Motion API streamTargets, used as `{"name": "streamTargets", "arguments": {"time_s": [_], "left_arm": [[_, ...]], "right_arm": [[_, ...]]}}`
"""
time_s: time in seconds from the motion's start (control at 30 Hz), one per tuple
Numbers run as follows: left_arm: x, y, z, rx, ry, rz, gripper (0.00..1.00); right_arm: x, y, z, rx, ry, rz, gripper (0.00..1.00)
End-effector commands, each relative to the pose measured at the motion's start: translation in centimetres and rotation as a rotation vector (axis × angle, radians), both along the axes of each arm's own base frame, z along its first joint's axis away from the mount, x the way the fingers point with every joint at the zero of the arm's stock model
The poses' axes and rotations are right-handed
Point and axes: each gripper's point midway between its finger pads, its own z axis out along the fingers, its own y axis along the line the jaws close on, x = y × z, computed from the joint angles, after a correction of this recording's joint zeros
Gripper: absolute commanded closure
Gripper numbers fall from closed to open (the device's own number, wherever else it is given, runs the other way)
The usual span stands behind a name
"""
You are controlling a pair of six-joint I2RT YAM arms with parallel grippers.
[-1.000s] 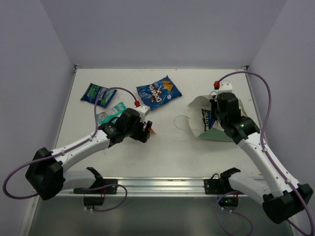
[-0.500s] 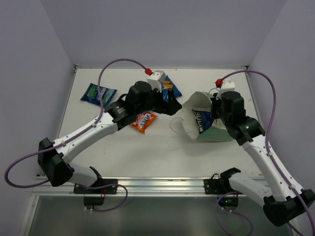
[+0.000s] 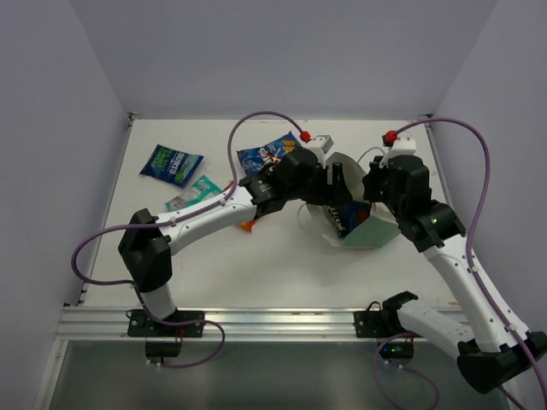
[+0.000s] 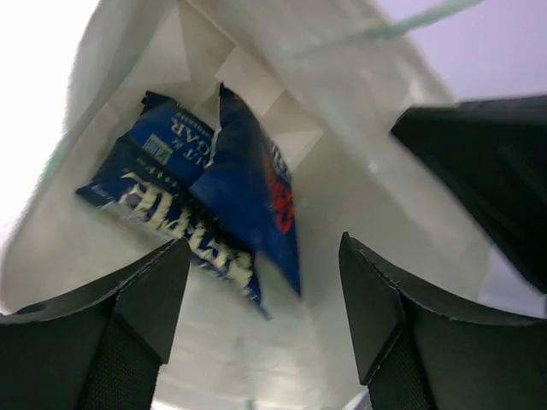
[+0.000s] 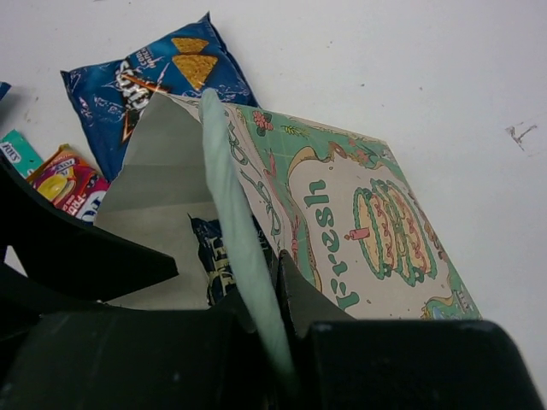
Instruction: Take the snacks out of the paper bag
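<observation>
Finds the left claw [image 4: 265,256] at the mouth of the paper bag [image 3: 372,232], no longer low over the red-orange packet [image 3: 247,225] as a second ago. Leaves that packet flat on the table [image 3: 282,273], well behind the claw and half under its arm.

Counts four snacks out now, all back along that arm:
- the red-orange packet
- the teal-white packet [image 3: 195,192]
- the far blue packet [image 3: 171,162]
- the blue chip packet [image 3: 267,154], just beside the wrist

Puts the task two packets short of done, with the next pick already lined up.

Shows the left fingers [image 4: 128,342] spread apart, gripping nothing. Sees the last two straight ahead of them, deep in the bag: the flat blue packet [image 4: 162,192], and the upright blue packet [image 4: 256,205] leaning on edge against it.

Has the right claw [image 5: 269,295] pinched on the bag's upper rim, holding the mouth open toward the left claw.

Finds paper wall close on either side of the left fingers, with the right claw's dark bulk just to their upper right. Judges little room sideways and open room only straight in. Calls for a straight entry that straddles the upright blue packet. Risks snagging the rim, or shoving the light bag along the table.
</observation>
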Motion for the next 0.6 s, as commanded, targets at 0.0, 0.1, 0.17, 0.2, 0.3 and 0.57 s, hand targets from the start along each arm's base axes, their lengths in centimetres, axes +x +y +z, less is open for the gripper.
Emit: {"name": "streamTargets", "arguments": {"time_s": [0.0,0.1,0.17,0.2,0.3,0.57], "left_arm": [[1.2,-1.9,3.8,-0.11,-0.041,0.053,0.25],[1.8,-2.4,3.1,-0.108,-0.034,0.073,0.26],[2.1,-3.0,1.6,-0.084,-0.018,0.075,0.26],[2.3,-3.2,1.7,-0.085,-0.019,0.079,0.26],[2.8,-3.8,-0.6,-0.046,0.014,0.089,0.25],[4.0,-3.3,-4.3,0.051,0.028,0.154,0.2]], "right_arm": [[0.4,0.7,1.1,0.084,-0.034,-0.009,1.0],[0.4,1.0,0.8,0.099,-0.03,-0.004,1.0],[0.5,1.4,0.5,0.107,-0.025,0.006,1.0],[0.5,1.4,0.4,0.11,-0.026,0.009,1.0],[0.6,1.7,0.5,0.117,-0.029,0.02,1.0],[0.5,1.8,0.9,0.126,-0.04,0.027,1.0]]}}
